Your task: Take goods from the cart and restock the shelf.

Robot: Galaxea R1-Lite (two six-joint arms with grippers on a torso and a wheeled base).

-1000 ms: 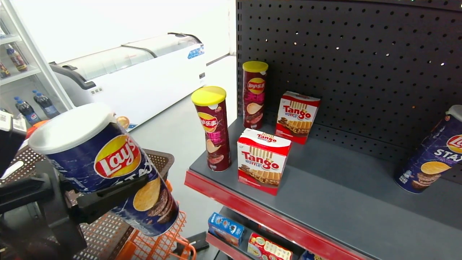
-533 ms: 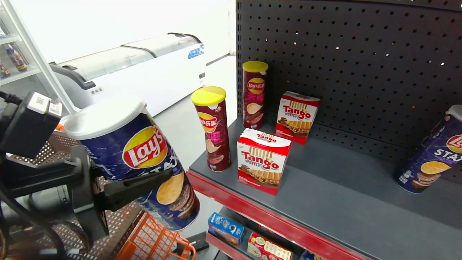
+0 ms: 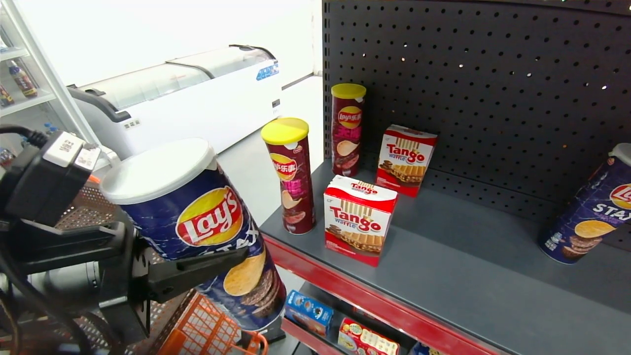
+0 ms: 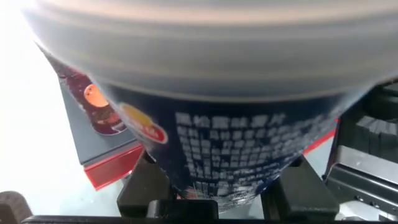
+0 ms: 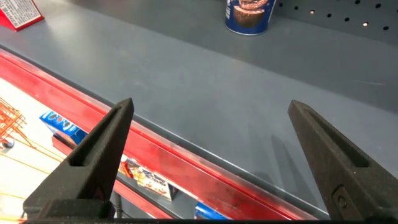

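Chip can [image 3: 197, 222] hung tilted at lower left of the frame, clamped in your left pincer [image 4: 221, 190], above the cart [image 3: 207, 330] and short of the shelf [image 3: 443, 266]. Best, I judged, to straighten it and aim right of the nearer wafer box [image 3: 359, 219]; your right pincer [image 5: 211, 155] gaped empty.

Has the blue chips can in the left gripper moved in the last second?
Yes. The blue can has moved right, toward the shelf; its base now overlaps the red shelf edge, having been left of it before.
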